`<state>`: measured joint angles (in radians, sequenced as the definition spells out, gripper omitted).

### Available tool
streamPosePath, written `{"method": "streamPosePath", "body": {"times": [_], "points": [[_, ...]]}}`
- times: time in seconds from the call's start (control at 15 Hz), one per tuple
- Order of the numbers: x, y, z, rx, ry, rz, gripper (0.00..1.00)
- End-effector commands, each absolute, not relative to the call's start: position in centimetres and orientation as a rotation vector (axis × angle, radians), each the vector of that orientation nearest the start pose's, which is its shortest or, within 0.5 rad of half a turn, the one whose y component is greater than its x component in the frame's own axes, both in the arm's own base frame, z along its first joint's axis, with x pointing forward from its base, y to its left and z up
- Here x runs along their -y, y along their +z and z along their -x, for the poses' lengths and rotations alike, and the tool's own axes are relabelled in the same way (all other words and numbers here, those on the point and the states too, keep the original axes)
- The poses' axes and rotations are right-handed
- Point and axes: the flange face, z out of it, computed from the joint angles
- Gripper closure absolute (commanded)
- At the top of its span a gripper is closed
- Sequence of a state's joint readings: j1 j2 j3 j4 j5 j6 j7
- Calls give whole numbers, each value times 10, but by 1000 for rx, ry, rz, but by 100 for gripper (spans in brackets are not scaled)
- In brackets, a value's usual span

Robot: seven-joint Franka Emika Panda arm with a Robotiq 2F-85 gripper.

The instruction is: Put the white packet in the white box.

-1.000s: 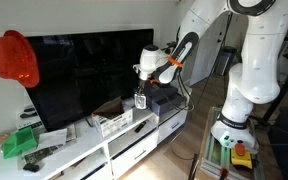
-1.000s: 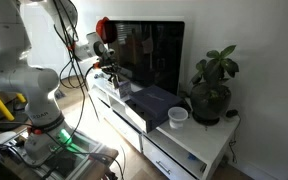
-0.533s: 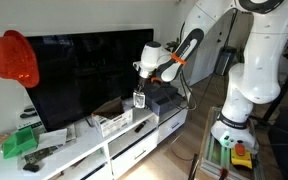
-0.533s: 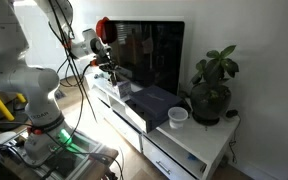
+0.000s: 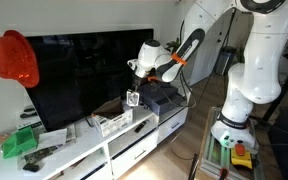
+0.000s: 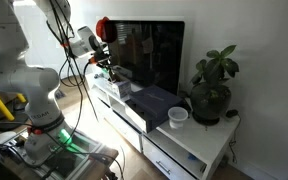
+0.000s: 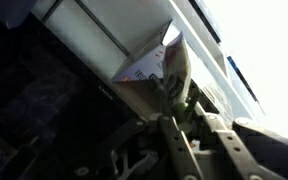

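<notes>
One small shift: our gripper [image 5: 134,92], clamped on the white packet [image 7: 154,68], slides nearer the white box [image 5: 114,123]; drop-off looks close.

No legible text anywhere; print on the white packet [image 7: 149,68] blurred.

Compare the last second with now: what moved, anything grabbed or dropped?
The gripper, jaws still shut on the white packet, slid slightly left in an exterior view, toward the space above the white box. Nothing was released or newly grasped. The white box, TV, dark grey box and plant stayed put.
</notes>
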<state>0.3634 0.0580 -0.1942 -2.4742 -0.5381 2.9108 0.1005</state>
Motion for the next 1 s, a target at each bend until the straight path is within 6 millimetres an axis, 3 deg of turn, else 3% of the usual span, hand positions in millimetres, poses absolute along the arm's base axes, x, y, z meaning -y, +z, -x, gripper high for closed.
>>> {"method": "streamPosePath", "body": {"times": [0.0,0.2,0.4,0.6,0.93], "points": [[-148,311,-492,1211,-762,3013,95],[-173,296,-487,1429,-794,2882,95],[-186,275,-490,1649,-759,2793,95],[-188,262,-504,1830,-728,2747,95],[-189,256,-532,2004,-771,2712,95]]}}
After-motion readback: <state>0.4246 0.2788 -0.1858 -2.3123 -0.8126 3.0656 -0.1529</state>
